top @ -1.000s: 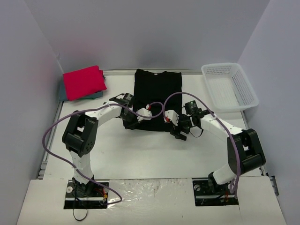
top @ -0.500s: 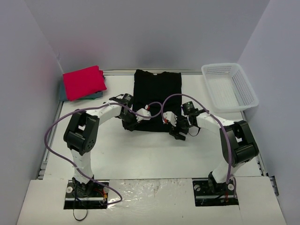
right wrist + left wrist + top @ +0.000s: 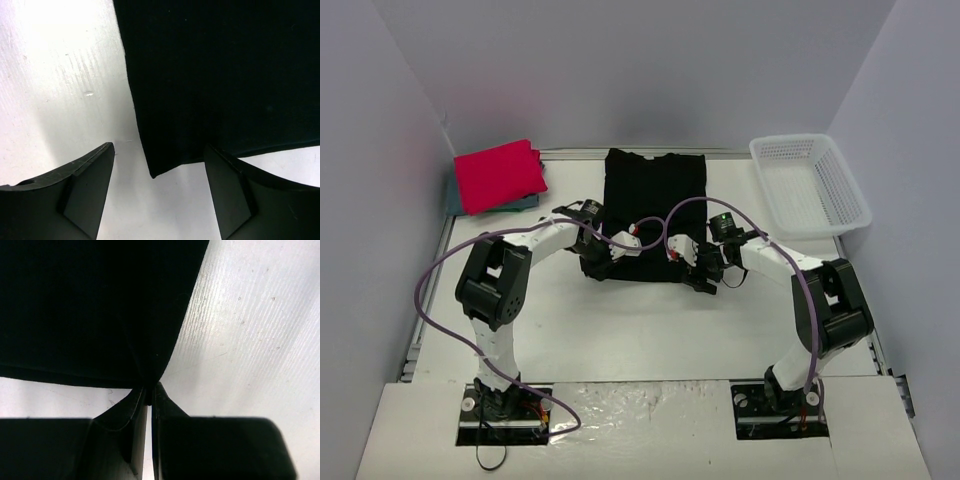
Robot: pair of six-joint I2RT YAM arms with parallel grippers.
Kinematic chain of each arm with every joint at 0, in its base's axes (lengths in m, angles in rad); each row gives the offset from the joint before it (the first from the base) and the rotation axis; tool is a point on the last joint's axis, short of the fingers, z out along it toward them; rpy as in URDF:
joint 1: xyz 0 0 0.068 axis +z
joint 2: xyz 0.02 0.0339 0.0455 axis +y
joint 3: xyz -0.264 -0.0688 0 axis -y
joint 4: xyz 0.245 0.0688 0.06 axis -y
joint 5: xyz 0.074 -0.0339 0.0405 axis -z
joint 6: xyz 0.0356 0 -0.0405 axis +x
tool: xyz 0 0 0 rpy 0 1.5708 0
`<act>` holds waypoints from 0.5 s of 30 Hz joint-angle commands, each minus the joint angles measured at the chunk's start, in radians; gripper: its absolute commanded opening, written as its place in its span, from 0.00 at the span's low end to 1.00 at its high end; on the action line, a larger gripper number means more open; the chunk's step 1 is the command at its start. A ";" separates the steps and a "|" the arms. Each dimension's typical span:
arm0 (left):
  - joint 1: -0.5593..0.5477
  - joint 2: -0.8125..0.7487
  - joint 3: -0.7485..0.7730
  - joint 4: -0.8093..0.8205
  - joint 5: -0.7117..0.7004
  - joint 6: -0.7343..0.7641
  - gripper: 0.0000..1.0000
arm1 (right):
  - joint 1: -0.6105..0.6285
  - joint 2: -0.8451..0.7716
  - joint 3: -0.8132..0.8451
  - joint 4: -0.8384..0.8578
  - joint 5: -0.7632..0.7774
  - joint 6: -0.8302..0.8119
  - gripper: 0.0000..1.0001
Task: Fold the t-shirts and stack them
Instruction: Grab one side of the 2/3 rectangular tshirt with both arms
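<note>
The counter (image 3: pixel 620 320) carries the black t-shirt (image 3: pixel 655 195) flat near the middle of its far edge, collar away from the arms, apparently laid out for a hem-to-collar fold. The folded red-pink t-shirt (image 3: pixel 500 175) rests on the teal-blue t-shirt (image 3: pixel 525 203) at the far left corner, forming the stack. The left gripper (image 3: pixel 149 387) is clamped on the near left hem corner. The right gripper (image 3: pixel 159 146) stands wide, straddling the near right corner without gripping it.
</note>
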 commanded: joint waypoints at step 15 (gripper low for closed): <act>0.023 0.014 0.031 -0.077 0.049 0.027 0.02 | -0.029 0.177 0.092 -0.047 0.036 -0.006 0.56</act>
